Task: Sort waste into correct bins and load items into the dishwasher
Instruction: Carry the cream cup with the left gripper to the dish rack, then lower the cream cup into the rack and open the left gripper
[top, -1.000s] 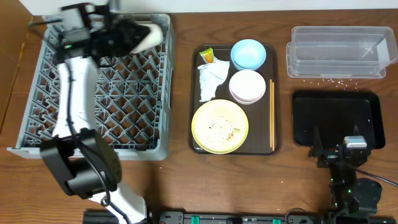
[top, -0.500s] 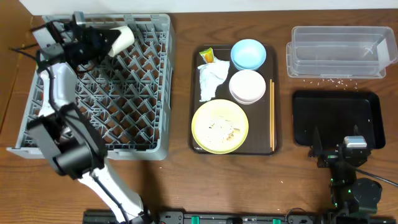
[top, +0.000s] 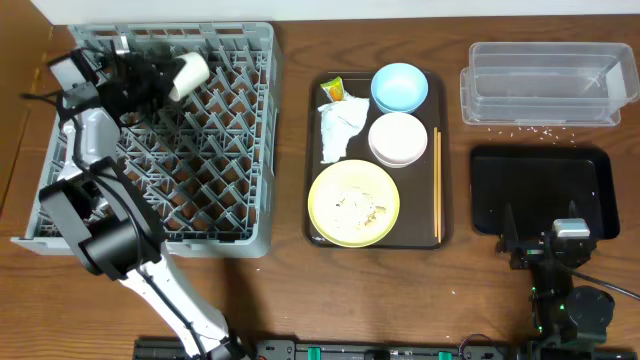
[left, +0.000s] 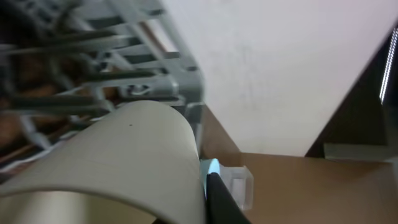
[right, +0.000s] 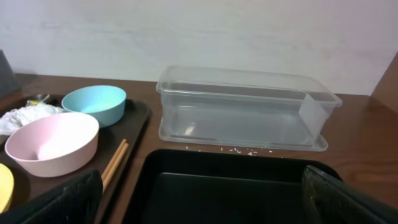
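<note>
My left gripper (top: 160, 75) is shut on the small white cup (top: 189, 70), held on its side over the back left of the grey dish rack (top: 235, 215); the cup fills the lower left of the left wrist view (left: 106, 162). On the brown serving tray (top: 312, 232) lie the light blue bowl (top: 399, 86), the white bowl (top: 397, 138), the pale yellow plate (top: 353, 203) with food crumbs, the crumpled napkin (top: 338, 130), the wrapper (top: 333, 90) and the chopsticks (top: 437, 180). My right gripper (right: 199, 205) is open above the black tray (top: 545, 190), in front of the clear tub (top: 545, 85).
Rice-like crumbs (top: 520, 127) lie on the table between the clear tub and the black tray. The rack's raised walls and pegs surround the cup. In the right wrist view the white bowl (right: 53, 143) looks pinkish, beside the blue bowl (right: 94, 104).
My left arm has swung left along the rack's back edge, carrying the cup with it and lowering it toward the back left pegs. The right arm has not moved.
</note>
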